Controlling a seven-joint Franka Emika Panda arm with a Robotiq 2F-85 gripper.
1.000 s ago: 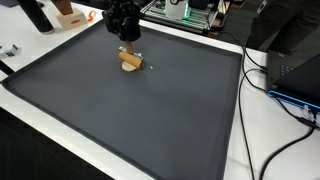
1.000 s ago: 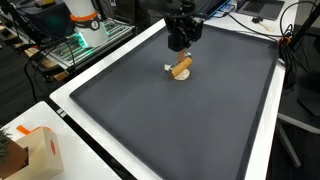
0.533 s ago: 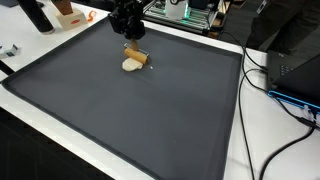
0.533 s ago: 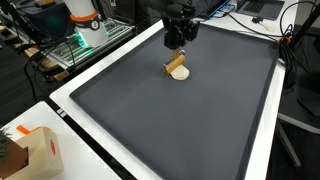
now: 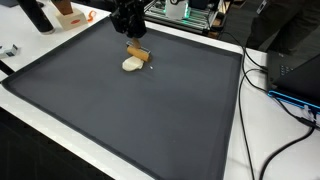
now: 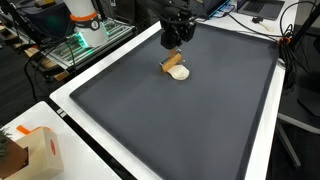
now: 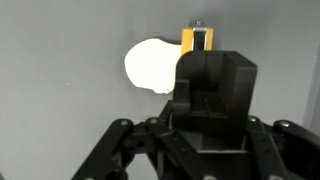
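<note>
Hand (image 5: pixel 132 42) closed on brown stick (image 5: pixel 137 53). Stick now level at lump's edge; a second ago it was held across pale lump (image 5: pixel 131 65). Lump remains on mat (image 5: pixel 150 120), far side, just beside stick. Grip judged secure.

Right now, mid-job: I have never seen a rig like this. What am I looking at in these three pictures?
It is one robot arm with two fingers at its end. Two pictures come from cameras standing outside the robot, looking across the dark grey mat from different places. The third comes from a camera on the wrist, looking down past the arm's own black parts. On the mat lies a pale rounded lump. The fingers appear closed on a small orange-brown block, which is held level with its side close to the lump. I cannot tell whether the two touch.
</note>
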